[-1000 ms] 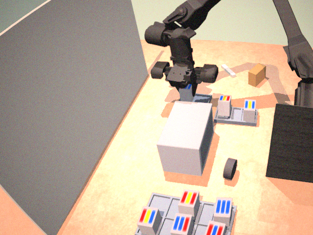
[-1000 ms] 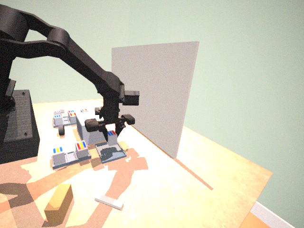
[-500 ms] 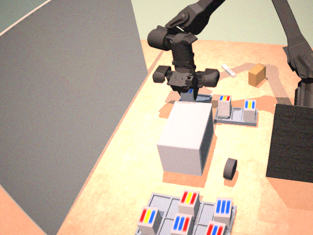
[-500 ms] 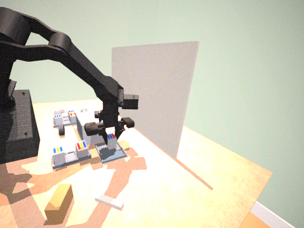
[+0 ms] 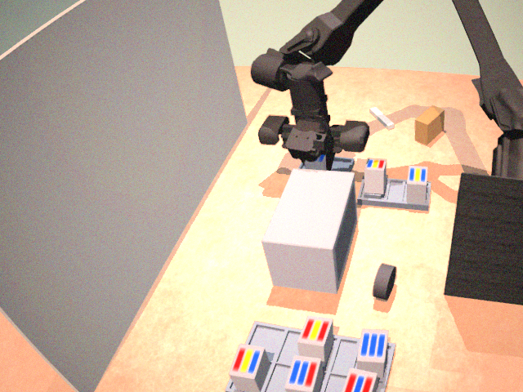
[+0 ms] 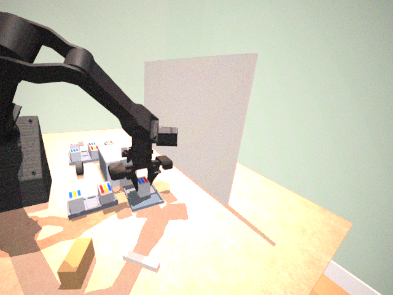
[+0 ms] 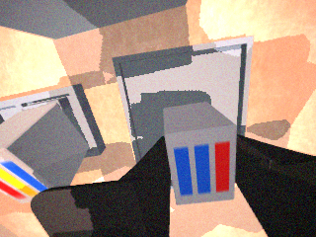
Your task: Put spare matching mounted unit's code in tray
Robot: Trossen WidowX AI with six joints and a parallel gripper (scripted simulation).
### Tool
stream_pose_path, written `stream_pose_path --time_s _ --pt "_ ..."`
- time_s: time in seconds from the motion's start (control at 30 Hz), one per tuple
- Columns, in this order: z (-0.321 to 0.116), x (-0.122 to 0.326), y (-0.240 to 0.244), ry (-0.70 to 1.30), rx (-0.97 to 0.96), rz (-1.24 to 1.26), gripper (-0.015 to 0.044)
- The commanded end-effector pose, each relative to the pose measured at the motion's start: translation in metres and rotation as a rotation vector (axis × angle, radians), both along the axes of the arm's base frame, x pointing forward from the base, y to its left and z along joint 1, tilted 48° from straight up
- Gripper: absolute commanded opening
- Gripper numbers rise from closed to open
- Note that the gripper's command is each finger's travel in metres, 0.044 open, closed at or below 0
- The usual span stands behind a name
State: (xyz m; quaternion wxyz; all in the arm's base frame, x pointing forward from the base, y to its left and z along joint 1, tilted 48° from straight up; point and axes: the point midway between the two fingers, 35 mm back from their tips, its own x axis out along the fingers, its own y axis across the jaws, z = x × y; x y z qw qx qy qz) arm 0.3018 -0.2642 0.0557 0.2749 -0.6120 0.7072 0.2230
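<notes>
My gripper point(image 5: 319, 162) point(image 6: 143, 186) point(image 7: 190, 137) is shut on a grey block with blue, blue and red stripes point(image 6: 143, 191) point(image 7: 203, 168). The block is upright, low within the outline of the blue-grey tray point(image 6: 148, 205) point(image 7: 248, 74); whether its base touches the tray floor I cannot tell. In the top view the white box partly hides the tray point(image 5: 348, 160). Beside the tray, a small rack point(image 5: 392, 203) point(image 6: 91, 212) holds a red-yellow-blue block point(image 5: 375, 179) point(image 6: 105, 193) point(image 7: 49, 143) and a blue-yellow-blue block point(image 5: 417, 187) point(image 6: 75, 204). I cannot make out the mounted unit's back.
A white box point(image 5: 312, 211) point(image 6: 114, 157) stands close to the tray. A tall grey panel point(image 5: 118, 168) point(image 6: 196, 110) stands along one side. A larger rack point(image 5: 270, 337) holds several striped blocks. A black disc point(image 5: 384, 282), yellow block point(image 5: 429, 125) point(image 6: 76, 263) and white bar point(image 5: 381, 118) point(image 6: 141, 260) lie apart.
</notes>
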Motion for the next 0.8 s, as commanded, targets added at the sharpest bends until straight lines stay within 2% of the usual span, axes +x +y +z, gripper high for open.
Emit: stream_pose_path --time_s 0.0,0.47,0.77 --pt "0.001 0.001 0.001 -0.001 0.000 0.001 0.0079" --pt "0.001 0.001 0.001 -0.001 0.000 0.001 0.0440" --pt "0.070 0.011 0.081 0.001 0.008 0.006 0.0440"
